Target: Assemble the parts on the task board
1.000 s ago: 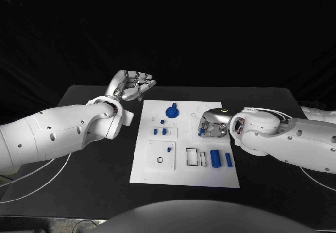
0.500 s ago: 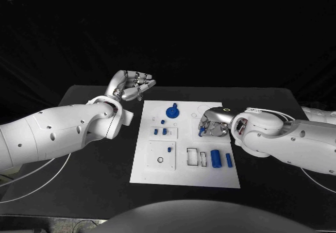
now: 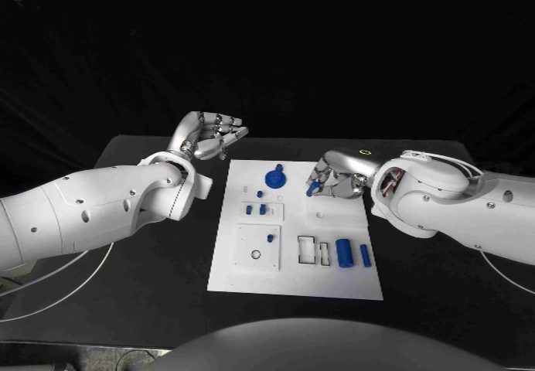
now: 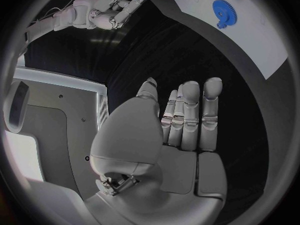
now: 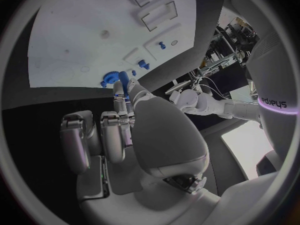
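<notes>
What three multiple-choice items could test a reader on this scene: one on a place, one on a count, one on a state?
1. Where on the task board is the blue gear?
A. at its far end
B. at its near edge
C. off it, on the table

2. How many blue cylinders lie side by side at the board's near right?
A. one
B. two
C. four

3. What is the right robot hand doing?
A. lying flat on the table
B. pressing on the gear
C. holding a small blue part

Answers:
1 A: the gear sits at the board's end away from the robot.
2 B: two cylinders lie there.
3 C: the blue piece shows between its fingers, above the board.
</notes>
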Controlling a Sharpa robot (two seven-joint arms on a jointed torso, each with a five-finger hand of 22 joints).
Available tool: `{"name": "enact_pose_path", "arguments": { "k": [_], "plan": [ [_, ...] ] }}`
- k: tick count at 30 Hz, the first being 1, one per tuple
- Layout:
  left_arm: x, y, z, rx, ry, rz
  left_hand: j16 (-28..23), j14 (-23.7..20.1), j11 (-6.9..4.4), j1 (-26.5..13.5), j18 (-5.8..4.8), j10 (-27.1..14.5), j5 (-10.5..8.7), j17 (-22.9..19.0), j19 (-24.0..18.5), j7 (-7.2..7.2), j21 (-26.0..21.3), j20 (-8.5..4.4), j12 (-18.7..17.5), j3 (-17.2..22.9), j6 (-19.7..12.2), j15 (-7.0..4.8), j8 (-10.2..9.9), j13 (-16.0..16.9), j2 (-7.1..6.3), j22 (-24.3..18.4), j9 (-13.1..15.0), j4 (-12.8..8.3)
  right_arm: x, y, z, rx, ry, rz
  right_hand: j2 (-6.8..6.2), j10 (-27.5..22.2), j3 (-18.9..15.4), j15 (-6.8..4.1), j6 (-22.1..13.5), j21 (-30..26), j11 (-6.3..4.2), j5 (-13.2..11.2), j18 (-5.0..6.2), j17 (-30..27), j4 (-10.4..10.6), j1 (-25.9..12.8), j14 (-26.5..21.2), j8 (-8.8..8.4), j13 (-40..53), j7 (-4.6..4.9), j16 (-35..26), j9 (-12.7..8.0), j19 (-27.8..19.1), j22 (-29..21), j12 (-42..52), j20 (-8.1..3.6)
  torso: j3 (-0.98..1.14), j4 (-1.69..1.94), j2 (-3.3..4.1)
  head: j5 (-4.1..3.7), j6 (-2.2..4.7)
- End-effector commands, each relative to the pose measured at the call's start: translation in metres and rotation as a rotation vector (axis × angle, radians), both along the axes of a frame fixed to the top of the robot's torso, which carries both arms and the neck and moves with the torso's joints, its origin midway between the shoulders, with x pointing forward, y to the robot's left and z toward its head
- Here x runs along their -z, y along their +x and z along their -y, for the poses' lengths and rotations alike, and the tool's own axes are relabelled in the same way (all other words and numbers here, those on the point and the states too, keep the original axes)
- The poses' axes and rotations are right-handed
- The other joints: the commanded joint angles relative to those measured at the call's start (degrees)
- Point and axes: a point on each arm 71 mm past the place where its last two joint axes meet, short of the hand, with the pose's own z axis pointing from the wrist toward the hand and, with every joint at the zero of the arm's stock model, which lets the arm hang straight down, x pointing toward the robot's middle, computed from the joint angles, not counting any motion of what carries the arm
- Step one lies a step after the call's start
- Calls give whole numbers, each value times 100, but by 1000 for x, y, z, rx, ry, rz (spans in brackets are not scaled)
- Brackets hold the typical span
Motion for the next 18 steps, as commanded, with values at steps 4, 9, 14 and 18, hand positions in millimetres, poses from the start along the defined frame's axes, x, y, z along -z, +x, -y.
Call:
{"name": "enact_pose_path", "arguments": {
  "k": [4, 9, 14, 18],
  "plan": [
    [0, 2, 5, 18, -2, 6, -11, 4, 5, 9, 86, -24, 20, -5, 30, 30, -33, -10, -25, -42, -6, 26, -29, -6, 61, -5, -6, 3, -4, -10, -26, -100, 11, -20, 8, 28, 44, 34, 185, 26, 24, 33, -82, 1509, 6, 42, 607, 65, -9, -74, 23, 72, 600, 1510, -37, 12, -1, 4, -5, 111, 0],
    [2, 4, 7, 22, 1, 3, -9, 6, 5, 13, 85, -23, 22, 0, 34, 29, -35, -10, -24, -46, -8, 25, -30, -6, 65, -5, -7, 2, 0, -19, -52, -195, 6, -10, 6, 25, 58, 47, 175, 26, 37, 34, -82, 1509, 4, 55, 607, 52, -9, -61, 23, 69, 600, 1510, -65, 23, -1, 6, -29, 190, 0],
    [5, 6, 8, 23, 4, 1, -4, 9, 5, 14, 85, -24, 23, 6, 34, 30, -39, -10, -24, -47, -9, 26, -31, -6, 67, -6, -7, 1, 9, -29, -73, -281, -18, 14, -3, 22, 64, 53, 173, 26, 40, 35, -82, 1509, -2, 65, 607, 47, -10, -60, 23, 68, 600, 1510, -80, 28, -11, 9, -66, 195, 0],
    [6, 7, 9, 28, 13, 7, -4, 9, 5, 14, 85, -24, 23, 6, 34, 30, -39, -10, -24, -47, -9, 26, -31, -6, 67, -6, -7, 1, 20, -37, -84, -331, -31, 6, -8, 17, 69, 55, 171, 26, 41, 36, -82, 1509, -6, 73, 607, 42, -10, -59, 23, 67, 600, 1510, -93, 32, -14, 16, -80, 208, 0]
  ]
}}
